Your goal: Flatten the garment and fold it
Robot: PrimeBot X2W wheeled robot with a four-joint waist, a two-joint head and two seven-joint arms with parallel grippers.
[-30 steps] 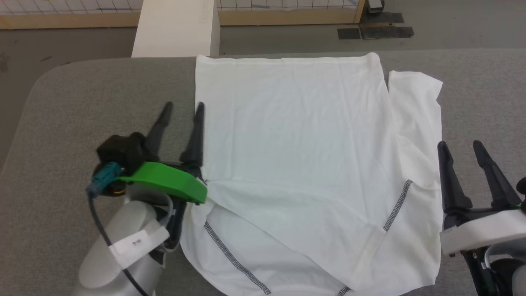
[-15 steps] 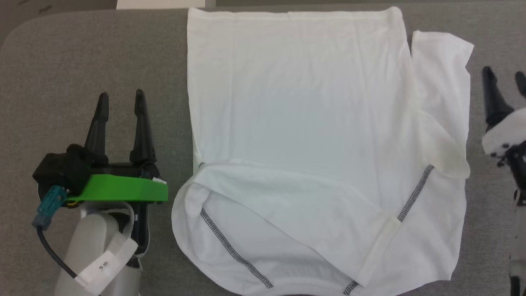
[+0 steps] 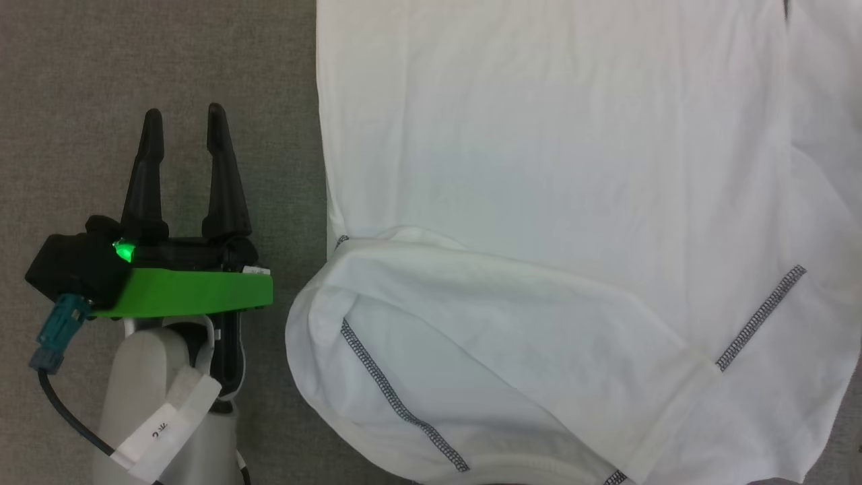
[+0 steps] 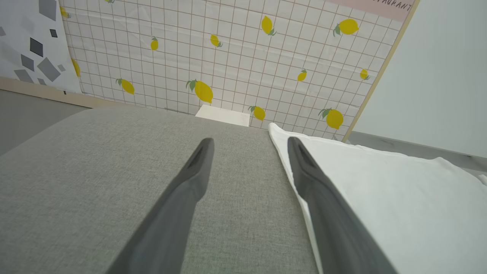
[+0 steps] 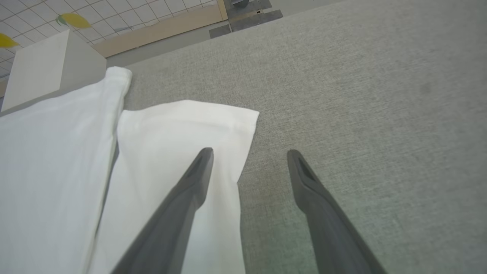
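Garment [image 3: 539,168] white, part-folded, dark grey seam stitching

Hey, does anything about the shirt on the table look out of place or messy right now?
Yes. The garment is not flat: near the robot a rumpled flap lies turned over across its lower part, with dark stitching running slantwise. Nothing looks torn.

**The robot's arm and its fingers**

The left gripper [image 3: 184,113] has two long black fingers that narrow to rounded tips. At their base sit a flat bright green plastic plate [image 3: 195,293] and a black box-shaped housing [image 3: 67,259] with a small green light [image 3: 122,251]. A teal plug [image 3: 52,331] carries a black cable [image 3: 60,411]. The pale grey rounded forearm [image 3: 138,377] wears a white paper label [image 3: 165,424]. The right gripper [image 5: 249,152] has similar dark tapered fingers.
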